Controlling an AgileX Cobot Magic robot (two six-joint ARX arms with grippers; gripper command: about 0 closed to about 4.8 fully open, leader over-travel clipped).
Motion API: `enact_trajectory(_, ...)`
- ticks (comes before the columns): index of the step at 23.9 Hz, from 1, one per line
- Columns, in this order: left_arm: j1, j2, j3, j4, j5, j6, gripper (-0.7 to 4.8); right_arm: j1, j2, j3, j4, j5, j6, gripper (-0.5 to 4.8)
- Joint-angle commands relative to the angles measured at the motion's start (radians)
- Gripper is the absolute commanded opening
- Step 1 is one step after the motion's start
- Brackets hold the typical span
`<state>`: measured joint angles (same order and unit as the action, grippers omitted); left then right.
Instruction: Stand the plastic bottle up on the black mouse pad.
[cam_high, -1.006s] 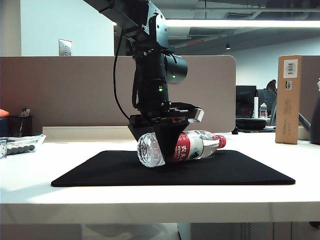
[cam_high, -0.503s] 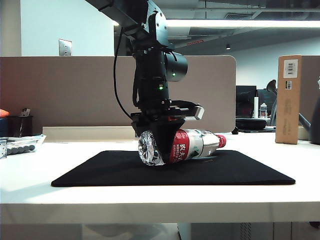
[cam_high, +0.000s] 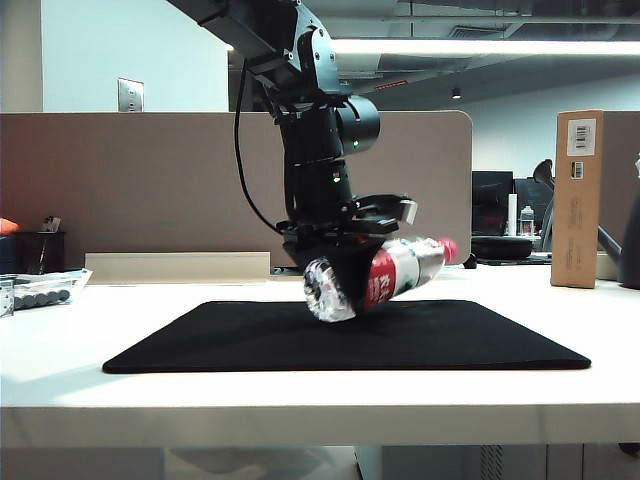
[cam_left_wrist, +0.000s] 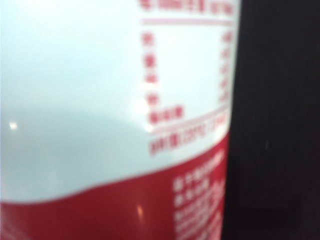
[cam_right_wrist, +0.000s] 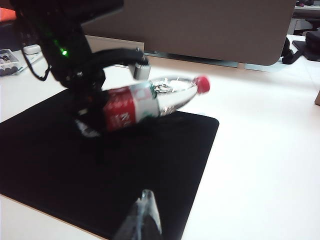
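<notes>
The plastic bottle (cam_high: 398, 270), clear with a red cap and a red label, hangs tilted just above the black mouse pad (cam_high: 200, 345), cap end raised to the right. My left gripper (cam_high: 345, 285) is shut on its label section from above. In the left wrist view the label (cam_left_wrist: 100, 100) fills the picture, the pad (cam_left_wrist: 275, 125) shows dark beside it, and the fingers are hidden. The right wrist view shows the bottle (cam_right_wrist: 150, 100) in the left gripper (cam_right_wrist: 90, 112) over the pad (cam_right_wrist: 50, 160). My right gripper (cam_right_wrist: 146, 200) is held up away from the pad, shut and empty.
A tall cardboard box (cam_high: 578, 198) stands at the right on the white table (cam_high: 320, 400). A beige partition (cam_high: 150, 190) runs behind. At the far left lie a plastic bag of small items (cam_high: 35, 290) and a dark cup (cam_high: 40, 250).
My left gripper closed on the lying bottle, then swung it up and to the right. The bottle has left the pad and its cap end has risen.
</notes>
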<state>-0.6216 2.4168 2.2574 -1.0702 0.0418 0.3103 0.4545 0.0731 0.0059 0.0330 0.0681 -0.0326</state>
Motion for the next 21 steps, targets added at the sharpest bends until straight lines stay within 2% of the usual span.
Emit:
enact_trajectory(1,0.003,-0.041,0.011,0.168,0.063,-0.088,-0.06,-0.001,-0.002,-0.004,0.015,0.001,-0.002,-0.05)
enact_trajectory(4,0.005,-0.04,0.01,0.352,0.12,-0.196,-0.06,-0.002,-0.002,-0.004,0.015,0.001,-0.002,-0.05)
enact_trajectory(12,0.005,-0.041,-0.074,0.673,0.179,-0.312,-0.06,-0.002,-0.003,-0.004,0.015,0.001,-0.002,-0.05)
enact_trajectory(18,-0.002,-0.041,-0.17,0.93,0.233,-0.354,-0.06,-0.003,-0.003,-0.004,0.015,0.001,-0.002,-0.05)
enact_trajectory(20,-0.002,-0.047,-0.247,1.134,0.232,-0.441,-0.06,-0.018,-0.003,-0.004,0.015,0.002,-0.002,-0.05)
enact_trajectory(21,-0.001,-0.051,-0.27,1.189,0.232,-0.458,-0.06,-0.028,-0.003,-0.004,0.015,0.001,-0.002,-0.05)
